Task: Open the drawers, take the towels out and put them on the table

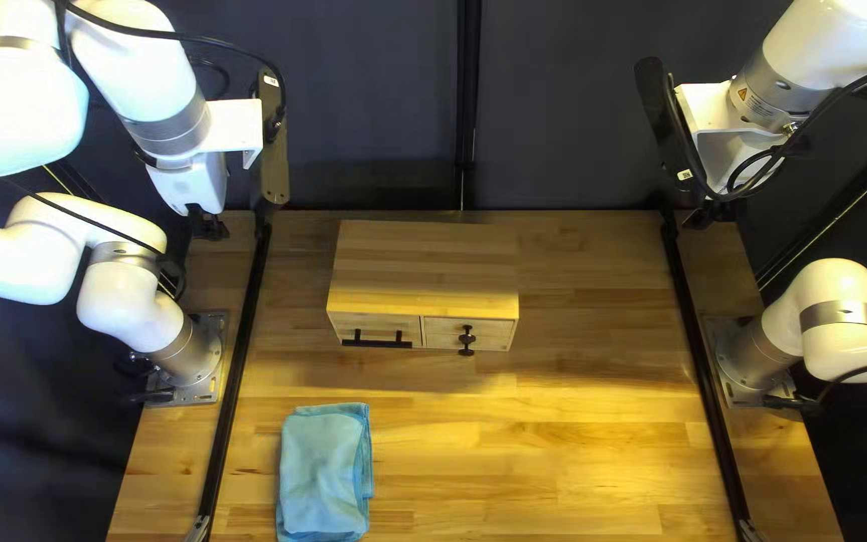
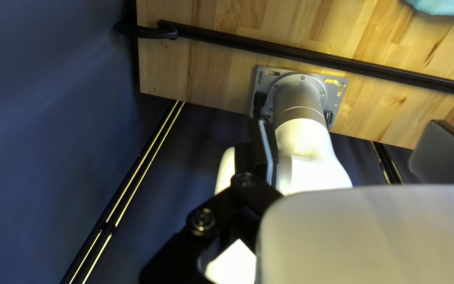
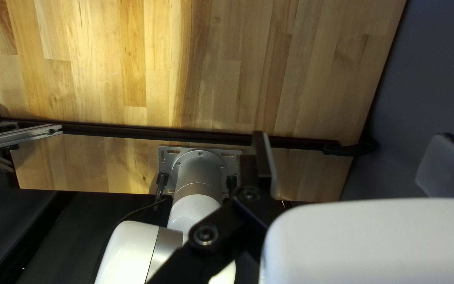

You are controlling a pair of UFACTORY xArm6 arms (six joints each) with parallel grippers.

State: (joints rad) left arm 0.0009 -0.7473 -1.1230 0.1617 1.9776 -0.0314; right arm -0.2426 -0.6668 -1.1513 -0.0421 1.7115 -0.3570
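drawer unit (image 1: 422,282) ctr, towel (image 1: 326,470) front-left, table (image 1: 591,452) rt free

The towel (image 1: 326,470) runs off the top left view's edge at 6 o'clock; both drawers (image 1: 396,325) are shut, contents hidden.

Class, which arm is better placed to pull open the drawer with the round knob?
Right, probably: the knob sits on the chest's right-hand side, nearer the right arm's base; both arms are raised.

Overhead on table (image 1: 591,452), wrist views down onto left base (image 2: 300,94), right base (image 3: 199,173) (table shared)
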